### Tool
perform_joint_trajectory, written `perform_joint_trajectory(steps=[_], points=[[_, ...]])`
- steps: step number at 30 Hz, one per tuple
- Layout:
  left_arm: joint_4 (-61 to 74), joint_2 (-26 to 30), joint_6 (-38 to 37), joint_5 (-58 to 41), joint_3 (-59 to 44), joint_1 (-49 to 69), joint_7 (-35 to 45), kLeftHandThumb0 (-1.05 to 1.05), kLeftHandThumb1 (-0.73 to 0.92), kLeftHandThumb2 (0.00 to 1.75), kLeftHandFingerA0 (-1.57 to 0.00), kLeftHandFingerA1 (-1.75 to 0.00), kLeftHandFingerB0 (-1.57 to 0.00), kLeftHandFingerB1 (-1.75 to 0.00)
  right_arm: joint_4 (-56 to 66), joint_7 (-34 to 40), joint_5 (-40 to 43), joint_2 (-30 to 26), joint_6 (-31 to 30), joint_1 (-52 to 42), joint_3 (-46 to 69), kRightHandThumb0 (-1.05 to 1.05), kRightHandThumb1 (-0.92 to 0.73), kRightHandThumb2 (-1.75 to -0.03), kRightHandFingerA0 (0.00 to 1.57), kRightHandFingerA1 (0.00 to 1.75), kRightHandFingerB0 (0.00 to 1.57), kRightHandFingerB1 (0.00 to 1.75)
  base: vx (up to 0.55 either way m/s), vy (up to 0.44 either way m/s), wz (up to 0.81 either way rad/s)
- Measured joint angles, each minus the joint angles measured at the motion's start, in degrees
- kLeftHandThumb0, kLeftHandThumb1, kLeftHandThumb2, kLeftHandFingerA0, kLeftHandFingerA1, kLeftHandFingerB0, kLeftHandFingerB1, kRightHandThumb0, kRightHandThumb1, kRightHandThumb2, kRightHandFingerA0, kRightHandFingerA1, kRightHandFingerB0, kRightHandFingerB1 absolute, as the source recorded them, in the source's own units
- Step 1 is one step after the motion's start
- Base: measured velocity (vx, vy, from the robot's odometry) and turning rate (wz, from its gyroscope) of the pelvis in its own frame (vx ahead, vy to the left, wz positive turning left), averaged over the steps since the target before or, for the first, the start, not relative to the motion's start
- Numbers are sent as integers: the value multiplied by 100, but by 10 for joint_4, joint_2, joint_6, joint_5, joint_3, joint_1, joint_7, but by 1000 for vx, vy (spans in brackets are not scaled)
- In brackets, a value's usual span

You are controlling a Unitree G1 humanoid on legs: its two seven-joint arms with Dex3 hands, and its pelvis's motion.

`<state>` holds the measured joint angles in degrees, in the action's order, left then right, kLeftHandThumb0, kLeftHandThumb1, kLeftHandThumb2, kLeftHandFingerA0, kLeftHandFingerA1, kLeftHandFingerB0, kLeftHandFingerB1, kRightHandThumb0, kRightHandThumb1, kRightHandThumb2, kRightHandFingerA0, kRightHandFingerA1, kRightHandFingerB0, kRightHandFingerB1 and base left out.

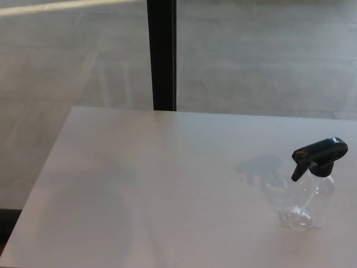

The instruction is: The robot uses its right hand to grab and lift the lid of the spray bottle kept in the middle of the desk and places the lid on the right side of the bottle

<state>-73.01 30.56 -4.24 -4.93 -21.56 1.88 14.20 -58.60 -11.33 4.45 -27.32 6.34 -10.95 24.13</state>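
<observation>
A clear plastic spray bottle [307,201] stands upright on the white desk [156,190], toward the desk's right side. Its black trigger lid [319,155] sits on the bottle's neck, with the nozzle pointing left. The bottle casts a soft shadow to its left. Neither of my hands nor any part of my arms shows in the head view.
A black vertical post [162,54] stands behind the desk's far edge, between glass panels. Grey floor lies beyond the glass. The desk's left edge runs diagonally down to the lower left corner.
</observation>
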Motion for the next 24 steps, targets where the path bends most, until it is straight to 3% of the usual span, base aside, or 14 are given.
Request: perform_joint_trajectory(steps=[1, 5, 6, 7, 8, 9, 10, 11, 12, 17, 18, 22, 23, 24], points=[[0, 0, 0, -1, -1, 0, 2, -81, 84, 65, -56, -49, -40, -39, 2, 1, 3, -4, 0, 0, 8, -51, -63, -60, 48, 128, 22, 30, 0, 0, 0], [-6, 0, -1, -4, -3, -2, 10, -81, 84, 65, -56, -50, -39, -40, 10, 8, 25, -53, 1, 22, 72, -51, -62, -60, 61, 151, 19, 28, 0, 0, 0], [-7, 0, -1, -5, -3, -3, 11, -82, 84, 64, -56, -51, -39, -40, 17, 10, 31, -66, 0, 31, 89, -49, -63, -61, 48, 136, 16, 27, 0, 0, 0], [-7, 0, -2, -5, -4, -4, 12, -82, 83, 65, -57, -49, -39, -40, 28, 13, 38, -79, -3, 43, 106, -52, -66, -61, 32, 72, 13, 26, 0, 0, 0], [-7, 0, -3, -6, -4, -6, 13, -81, 83, 64, -56, -50, -39, -40, 40, 16, 47, -94, -7, 59, 123, -59, -51, -83, 37, 66, 6, 37, 0, 0, 0], [-7, 0, -3, -7, -5, -7, 14, -82, 83, 64, -56, -52, -39, -40, 50, 17, 52, -105, -10, 72, 133, -57, -52, -82, 28, 70, 5, 31, 0, 0, 0], [-8, 0, -3, -8, -5, -9, 15, -82, 84, 65, -57, -51, -39, -40, 66, 20, 58, -121, -16, 89, 145, -59, -64, -62, 17, 45, 11, 25, 0, 0, 0], [-8, 0, -3, -9, -6, -10, 16, -82, 84, 65, -57, -51, -39, -40, 87, 20, 65, -134, -21, 105, 155, -59, -64, -62, 17, 45, 11, 25, 0, 0, 0], [-7, 0, -3, -9, -6, -10, 16, -81, 85, 65, -56, -50, -39, -39, 108, 20, 69, -144, -24, 118, 159, -35, -47, -101, 1, 51, 0, 49, 0, 0, 0], [-7, 0, -3, -9, -5, -11, 16, -78, 84, 65, -56, -51, -40, -40, 210, 20, 78, -158, -41, 164, 165, -35, -46, -100, 1, 51, 0, 50, 0, 0, 0], [-7, 0, -3, -8, -5, -10, 16, -79, 85, 65, -57, -50, -40, -40, 234, 19, 78, -158, -45, 174, 160, -64, -48, -80, 13, 49, 10, 40, 0, 0, 0], [-7, 0, -3, -8, -5, -11, 16, -81, 84, 65, -58, -49, -41, -39, 308, 18, 79, -158, -57, 206, 141, -74, -50, -82, 11, 47, 9, 42, 0, 0, 0], [-7, 0, -3, -8, -5, -11, 16, -79, 84, 66, -58, -50, -40, -39, 329, 17, 79, -158, -60, 214, 133, -36, -37, -95, 1, 52, 0, 48, 0, 0, 0], [-7, 0, -3, -8, -5, -11, 16, -79, 84, 65, -58, -50, -40, -40, 348, 15, 79, -158, -61, 224, 122, -36, -37, -95, 1, 52, 0, 48, 0, 0, 0]])
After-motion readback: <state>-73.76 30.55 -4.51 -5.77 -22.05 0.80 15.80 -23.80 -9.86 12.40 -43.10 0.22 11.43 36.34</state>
